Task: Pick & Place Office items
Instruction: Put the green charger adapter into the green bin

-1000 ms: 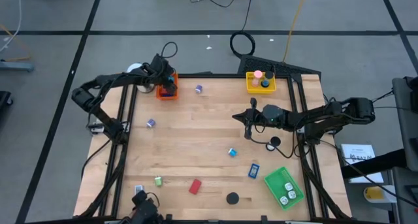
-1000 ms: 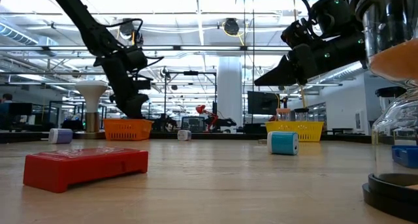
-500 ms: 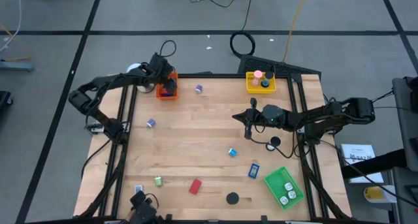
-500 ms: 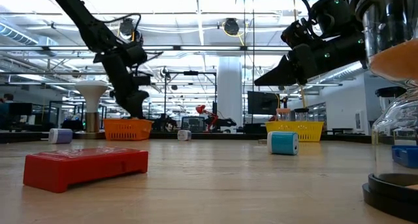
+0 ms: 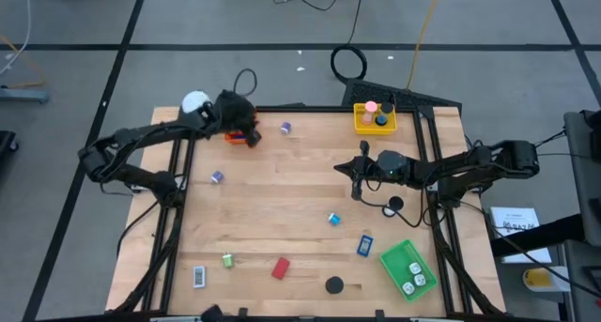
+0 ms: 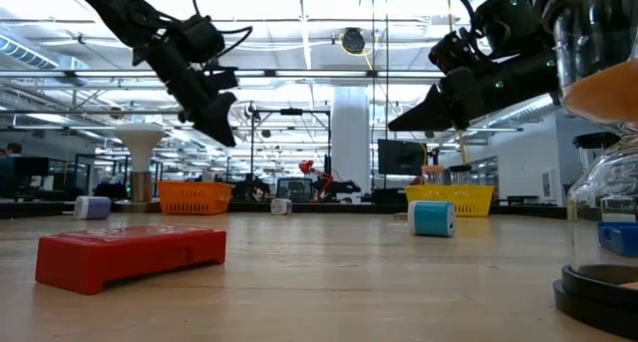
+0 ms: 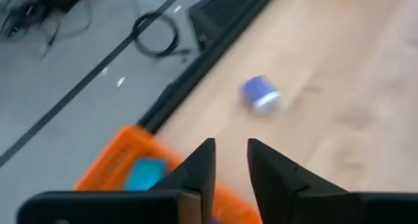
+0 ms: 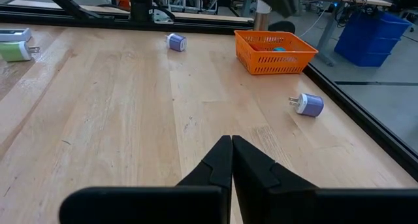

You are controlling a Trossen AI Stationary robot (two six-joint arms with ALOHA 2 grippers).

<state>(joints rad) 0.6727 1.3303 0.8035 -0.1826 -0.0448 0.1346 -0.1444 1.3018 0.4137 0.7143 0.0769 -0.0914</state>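
My left gripper [image 7: 230, 160] hangs open by a narrow gap over the orange tray [image 7: 111, 175] at the far left, with nothing between its fingers; a blue piece [image 7: 145, 173] lies in the tray. My right gripper [image 8: 231, 145] hovers shut and empty over the table's right half [image 5: 356, 189]. Office items lie loose on the wood: two purple plug chargers, a blue plug charger, a blue rectangle [image 5: 364, 246], a red one [image 5: 280, 268], a green plug charger, a black-and-white piece [image 5: 199, 277] and black discs [image 5: 334, 285] [image 5: 395, 206].
A yellow tray [image 5: 375, 117] with pink and black pieces stands at the far right. A green tray [image 5: 408, 269] with several pieces sits at the near right. A white ball-topped object [image 5: 194, 101] stands off the far left corner. Black frame rails [image 5: 176, 209] run along the table's sides.
My left gripper has risen from just over the orange tray to well above it, and its arm has swung toward the table's left, uncovering the white ball-topped object. The right arm has kept still.
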